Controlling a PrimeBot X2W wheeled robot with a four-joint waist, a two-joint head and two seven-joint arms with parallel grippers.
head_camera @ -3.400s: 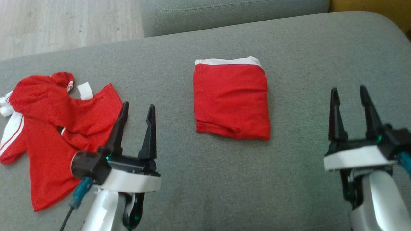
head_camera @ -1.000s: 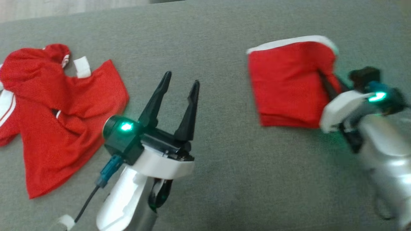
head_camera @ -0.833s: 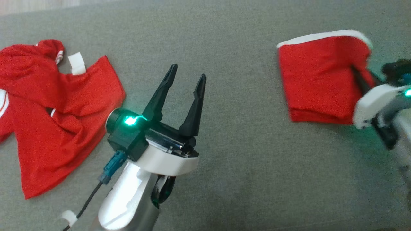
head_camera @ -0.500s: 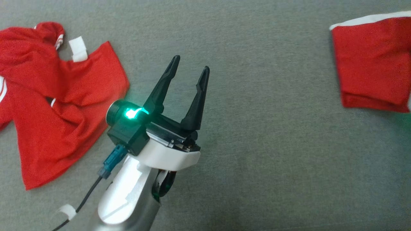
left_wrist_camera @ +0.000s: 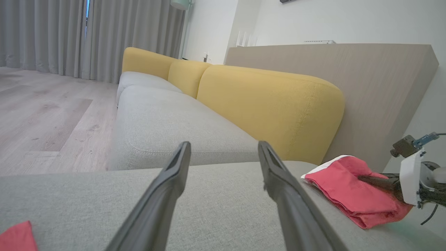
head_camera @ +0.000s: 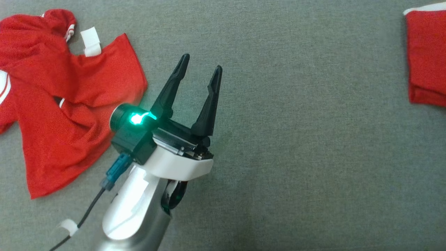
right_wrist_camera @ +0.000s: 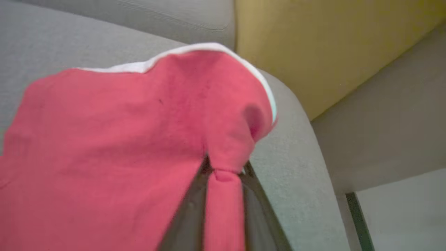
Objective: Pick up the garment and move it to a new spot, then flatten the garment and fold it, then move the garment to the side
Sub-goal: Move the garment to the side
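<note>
1. Right gripper (right_wrist_camera: 224,171): clamped on a pinched edge of the folded garment (right_wrist_camera: 115,146), which lies on the cushion (right_wrist_camera: 299,153) ahead of it.
2. Left gripper (head_camera: 201,64): jaws apart, empty.
3. Risk: a one-edge pinch may drag only the upper layers, opening the fold; the cushion's edge is near.

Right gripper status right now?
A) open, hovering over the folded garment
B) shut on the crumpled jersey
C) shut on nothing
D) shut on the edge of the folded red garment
D: in the right wrist view the right gripper has its fingers closed on a pinched fold at the edge of the folded red garment.
</note>
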